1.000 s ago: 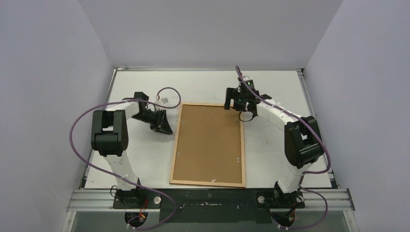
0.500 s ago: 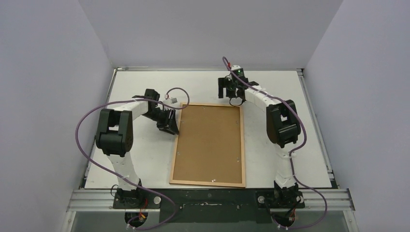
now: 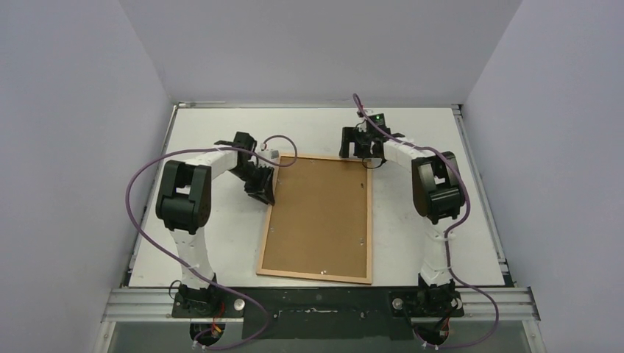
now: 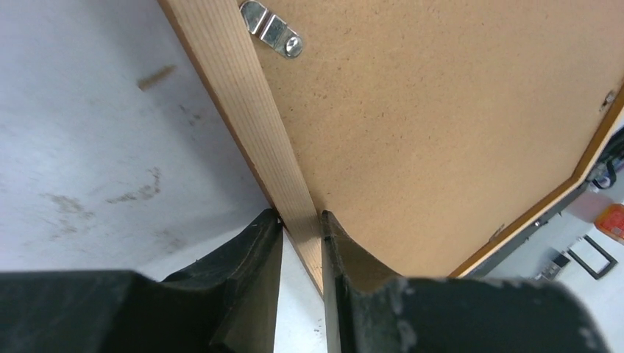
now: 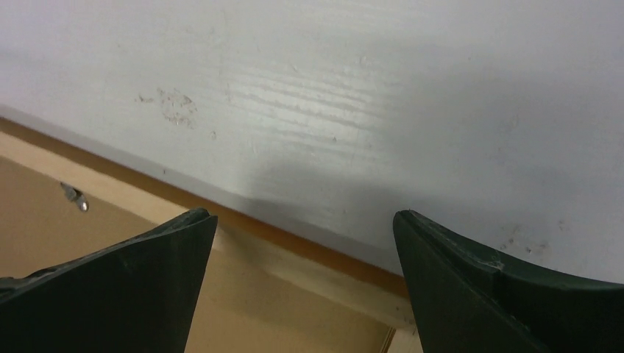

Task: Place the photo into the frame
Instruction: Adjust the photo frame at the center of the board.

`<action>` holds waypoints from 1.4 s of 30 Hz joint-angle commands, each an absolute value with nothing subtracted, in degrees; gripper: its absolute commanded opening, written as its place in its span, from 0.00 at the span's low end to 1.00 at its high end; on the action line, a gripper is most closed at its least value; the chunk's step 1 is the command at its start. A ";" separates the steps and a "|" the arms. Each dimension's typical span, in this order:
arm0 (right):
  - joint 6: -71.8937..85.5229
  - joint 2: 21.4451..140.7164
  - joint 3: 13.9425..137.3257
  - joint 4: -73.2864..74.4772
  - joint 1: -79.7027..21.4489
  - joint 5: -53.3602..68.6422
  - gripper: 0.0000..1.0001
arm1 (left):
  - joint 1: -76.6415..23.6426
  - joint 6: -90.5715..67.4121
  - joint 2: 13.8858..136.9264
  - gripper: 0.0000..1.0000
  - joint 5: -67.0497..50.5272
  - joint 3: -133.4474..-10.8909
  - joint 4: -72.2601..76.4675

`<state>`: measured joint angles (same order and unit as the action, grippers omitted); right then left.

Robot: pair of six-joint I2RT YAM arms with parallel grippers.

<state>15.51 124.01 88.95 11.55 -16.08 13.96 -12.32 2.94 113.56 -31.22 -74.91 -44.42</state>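
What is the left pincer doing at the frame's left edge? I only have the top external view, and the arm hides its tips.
Observer: In the left wrist view, the left pincer is shut on the frame, with one finger outside the wooden rail and one on the brown backing sheet.
Operator: Is that backing fastened?
Observer: A small metal clip sits on it beside the rail. I cannot tell whether it locks.
Operator: And the other side?
Observer: In the right wrist view, the right pincer is wide open and empty, over the frame's far rail and the white table.

Matt wooden frame [image 4: 243, 95], rough fibreboard backing [image 4: 441, 110]
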 commanded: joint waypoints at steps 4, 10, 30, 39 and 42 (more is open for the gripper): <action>18.26 113.76 77.25 8.08 -15.39 20.51 0.99 | -11.74 6.02 118.11 0.09 -21.96 -85.84 -41.49; 20.80 103.13 62.77 4.47 -15.46 23.32 0.95 | -11.23 7.10 122.96 0.08 -20.94 -95.88 -44.16; 26.02 69.11 46.94 17.77 -23.79 7.23 0.92 | -12.91 10.08 119.62 0.15 -34.45 -92.69 -48.50; 31.36 86.81 58.36 0.31 -30.45 12.40 0.94 | -12.26 4.79 123.75 0.25 -36.27 -101.14 -48.44; 32.90 93.40 62.28 -4.45 -33.02 13.78 0.96 | -12.40 2.60 127.36 0.26 -37.66 -105.81 -49.12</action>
<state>29.91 87.09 57.36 5.13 -29.82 11.51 -12.29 6.37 123.94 -33.74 -98.83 -48.90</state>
